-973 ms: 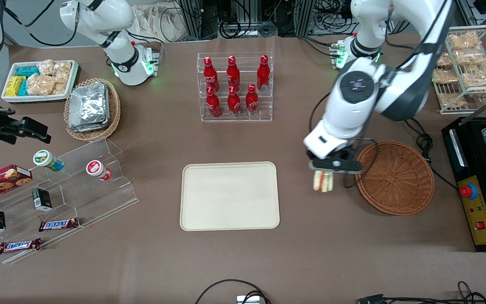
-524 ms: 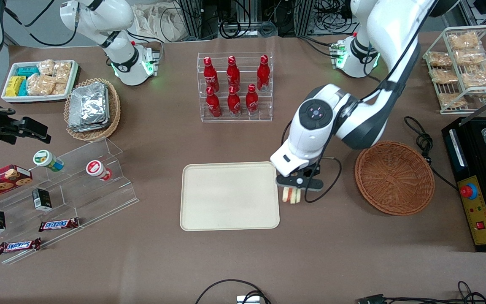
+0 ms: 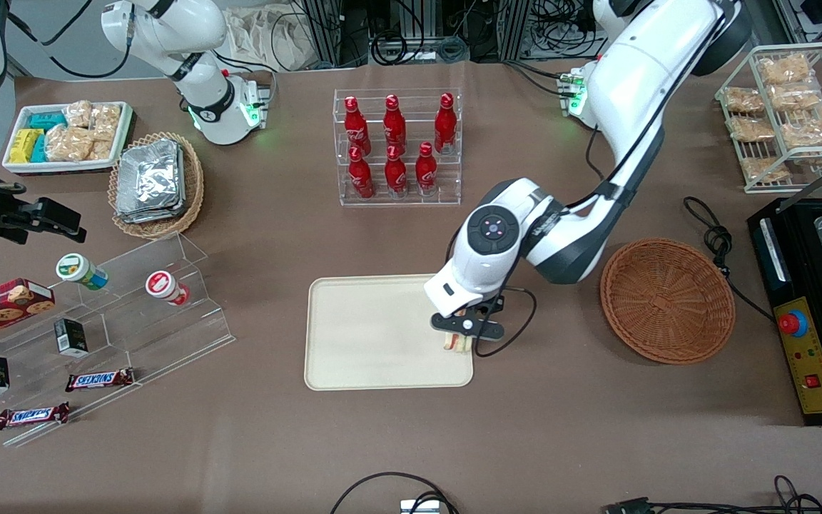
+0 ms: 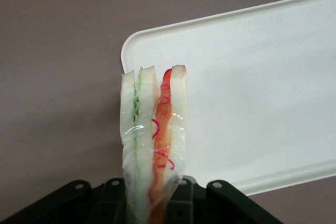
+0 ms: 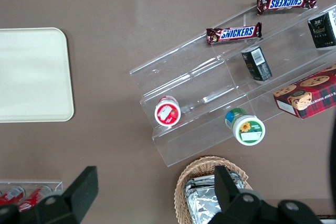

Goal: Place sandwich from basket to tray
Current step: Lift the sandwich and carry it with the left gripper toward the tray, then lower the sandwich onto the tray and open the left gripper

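My gripper (image 3: pixel 458 335) pinches the clear-wrapped triangular sandwich (image 4: pixel 152 140) over the cream rectangular tray (image 3: pixel 375 332). Brown table (image 3: pixel 568 428); round reddish-brown wicker basket (image 3: pixel 668 300) toward my end.

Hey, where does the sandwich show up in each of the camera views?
Front view: the sandwich hangs shut in the tool, over the tray's edge nearest the basket.
Left wrist view: the sandwich fills the middle, held on edge, layers showing, above a tray corner.
Right wrist view: the sandwich is not in it.
Shared landmark: the cream tray, seen in all three.
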